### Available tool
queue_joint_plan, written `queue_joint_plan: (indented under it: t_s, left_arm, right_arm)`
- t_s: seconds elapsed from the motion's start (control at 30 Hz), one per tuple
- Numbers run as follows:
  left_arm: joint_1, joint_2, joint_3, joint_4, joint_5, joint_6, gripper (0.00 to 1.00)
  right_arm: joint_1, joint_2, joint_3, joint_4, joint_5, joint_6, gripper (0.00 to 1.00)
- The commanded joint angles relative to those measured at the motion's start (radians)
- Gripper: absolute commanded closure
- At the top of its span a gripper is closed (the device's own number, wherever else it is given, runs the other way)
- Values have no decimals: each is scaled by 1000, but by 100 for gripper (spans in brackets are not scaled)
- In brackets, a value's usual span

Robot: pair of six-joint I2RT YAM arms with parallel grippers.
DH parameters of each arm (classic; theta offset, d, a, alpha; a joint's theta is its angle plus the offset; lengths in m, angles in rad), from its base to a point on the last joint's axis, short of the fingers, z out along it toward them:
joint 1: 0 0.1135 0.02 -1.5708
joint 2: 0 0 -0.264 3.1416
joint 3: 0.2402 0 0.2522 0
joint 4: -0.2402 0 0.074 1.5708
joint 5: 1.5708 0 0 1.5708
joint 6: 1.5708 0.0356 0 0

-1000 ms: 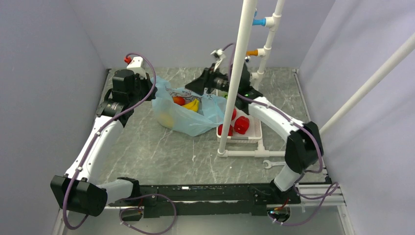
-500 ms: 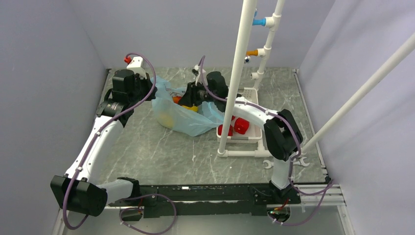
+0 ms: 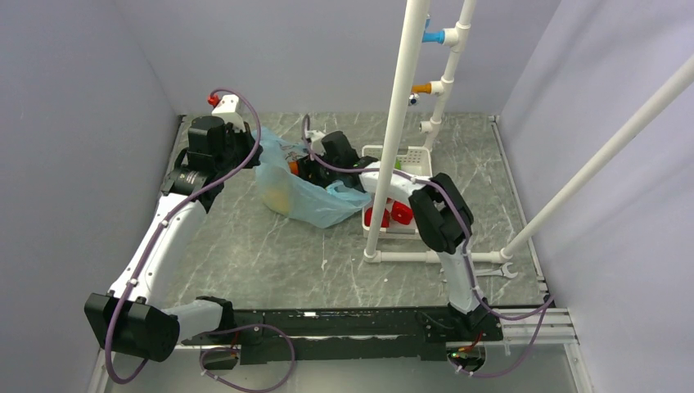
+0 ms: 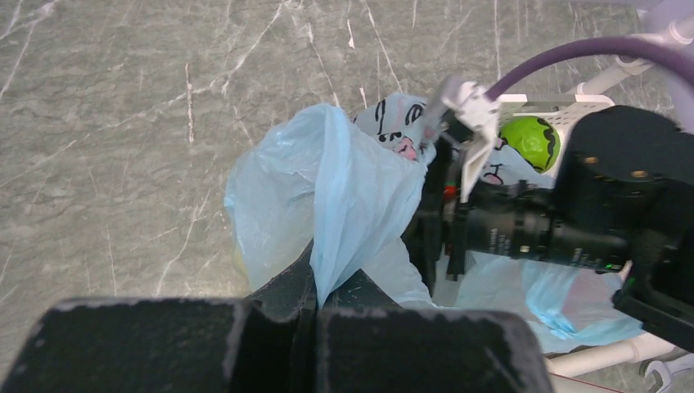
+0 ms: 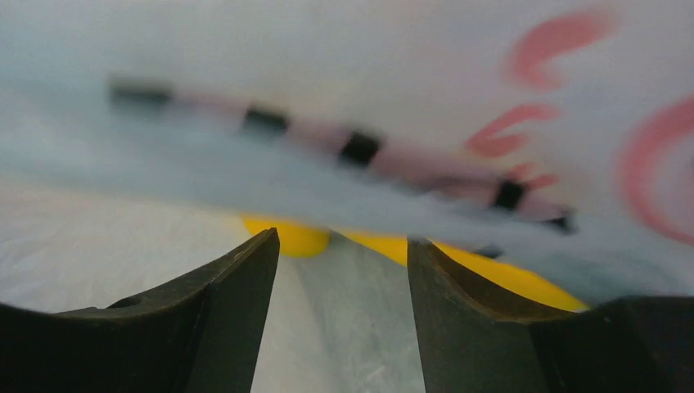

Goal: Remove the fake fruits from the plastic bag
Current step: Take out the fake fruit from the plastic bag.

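Left claw (image 3: pixel 255 151) pinches the plastic bag (image 3: pixel 315 205) open; right claw (image 3: pixel 301 168) sits in its mouth.
Top view: 2 red fruits (image 3: pixel 401 213) lie in the white basket (image 3: pixel 416 154) to the right of the right claw and nearer; left wrist view alone shows jaws clamped on a thin, limp fold, plus a green piece (image 4: pixel 529 141); right wrist view shows jaws apart, a yellow banana (image 5: pixel 491 277) just ahead: light, stiff, glossy, likely slippery, best gripped across its middle.

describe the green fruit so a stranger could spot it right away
Start at the tall white pipe stand; a white slotted basket lies at its foot. The green fake fruit sits at the basket's far end: a glossy ball with dark markings, while the red fake fruits lie nearer.
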Motion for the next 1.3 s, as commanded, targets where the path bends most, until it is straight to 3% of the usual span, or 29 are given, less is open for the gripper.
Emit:
queue_joint_plan:
  t_s: [0.0, 0.37, 0.63, 0.8, 0.97, 1.27]
  left_arm:
    - [-3, -6, 29, 24, -6, 16, 100]
    - [-3, 1, 36, 18, -2, 16, 100]
    - [-3, 10, 41, 10, -8, 20, 100]
    - [-2, 14, 44, 5, -9, 22, 100]
    - [2, 18, 50, -1, -5, 20, 100]
    - [6, 17, 45, 7, -8, 16, 100]
  right_arm:
    - [35, 49, 104, -33, -84, -78, 36]
    - [50, 126, 161, 2, -166, -81, 18]
    - [57, 245, 314, -71, -183, -80, 18]
    - [76, 318, 352, -125, -116, -117, 11]
    - [112, 345, 333, -155, -48, -173, 7]
    - [141, 279, 128, -81, 94, -213, 1]
